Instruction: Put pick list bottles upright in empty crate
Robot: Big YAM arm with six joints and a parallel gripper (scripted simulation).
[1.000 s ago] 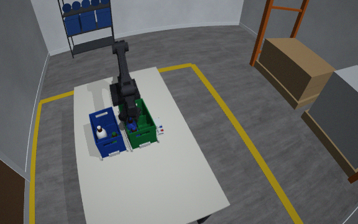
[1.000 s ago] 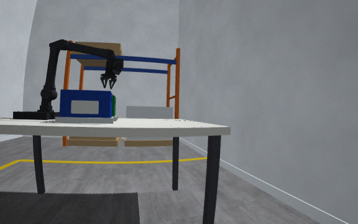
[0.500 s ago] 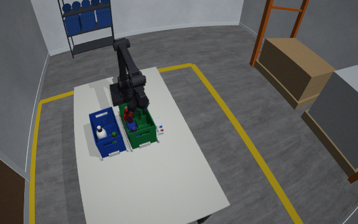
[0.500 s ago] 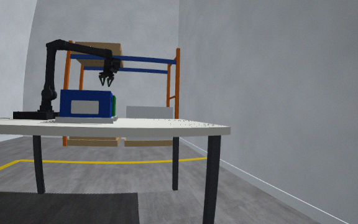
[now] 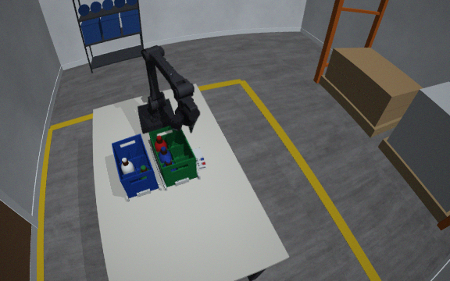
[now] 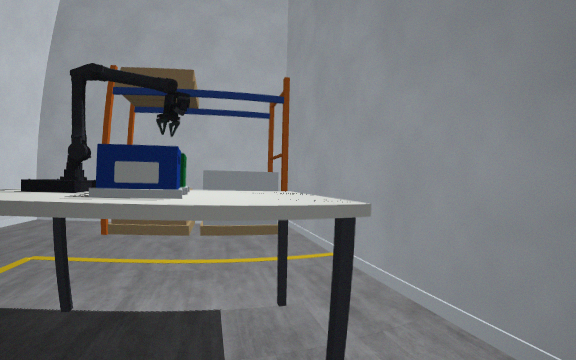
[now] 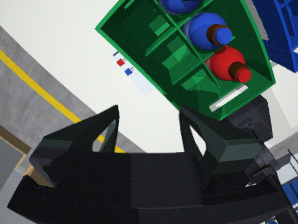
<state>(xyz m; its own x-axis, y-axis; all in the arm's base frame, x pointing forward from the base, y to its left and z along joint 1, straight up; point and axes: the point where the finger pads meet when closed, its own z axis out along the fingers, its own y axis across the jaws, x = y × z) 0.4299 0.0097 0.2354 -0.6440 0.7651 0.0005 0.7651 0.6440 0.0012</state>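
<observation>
The green crate point(image 5: 173, 154) stands on the table and holds a red-label bottle point(image 5: 160, 144) and two blue-label bottles point(image 5: 165, 155), all upright along its left column. The wrist view shows the same crate point(image 7: 189, 36) with the red bottle point(image 7: 228, 64) and the blue bottles point(image 7: 208, 30). The blue crate point(image 5: 135, 165) to its left holds a white-label bottle point(image 5: 126, 166) and a green-label bottle point(image 5: 143, 169). The pick list point(image 5: 200, 158) lies right of the green crate, with red and blue marks point(image 7: 124, 67). My gripper point(image 5: 191, 126) hangs open and empty, high above the green crate's far right corner.
The arm's base point(image 5: 152, 117) stands just behind the crates. In the side view the gripper point(image 6: 168, 129) is well above the blue crate point(image 6: 137, 166). The table runs long toward the front. Shelves and boxes stand on the floor away from the table.
</observation>
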